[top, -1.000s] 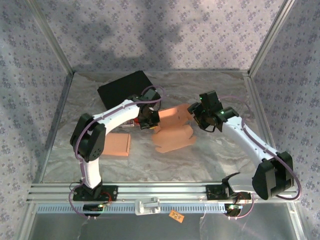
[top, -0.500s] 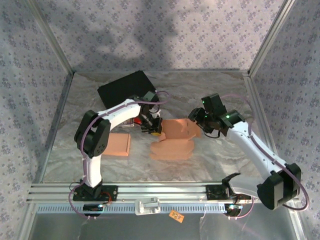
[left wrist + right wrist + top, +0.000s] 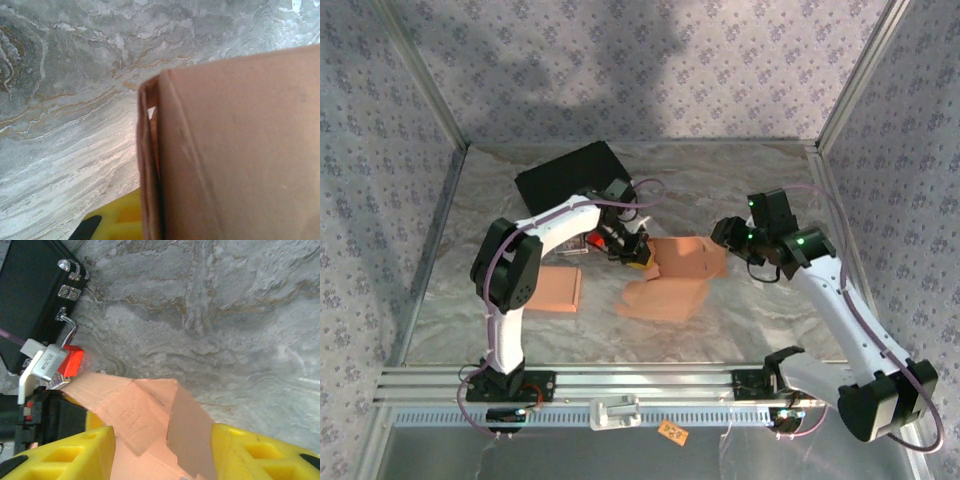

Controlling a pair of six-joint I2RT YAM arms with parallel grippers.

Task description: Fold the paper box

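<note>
Step in hand, as judged: a side panel of the paper box (image 3: 670, 290) is being raised and set, and the fold is not yet finished. The box is found at the middle of the worktop (image 3: 760, 190), between the two arms. Part of it is stood on edge and part lies flat toward the near side. The left claw (image 3: 638, 257) is pressed together on the box's left edge. In the left wrist view a doubled cardboard edge (image 3: 150, 165) is seen just beside the yellow pad (image 3: 120, 220). The right claw (image 3: 161, 450) is held apart, its two yellow pads (image 3: 60, 450) astride the box's right end with a creased flap (image 3: 187, 430) between them. Firm contact there cannot be made out. Next move, as judged: the right claw is to be closed on that flap and the flap turned inward along its crease. The left edge is to be pinned meanwhile, so that the box is not dragged over the smooth worktop. Thin card is likely to buckle if squeezed off the crease. Count: arms, two; claws, two; box being folded, one; flat card piece (image 3: 555, 288) of like colour, one, lying apart to the left; black case (image 3: 565, 175), one, at the back left; orange tag (image 3: 672, 432), one, at the near rail.
</note>
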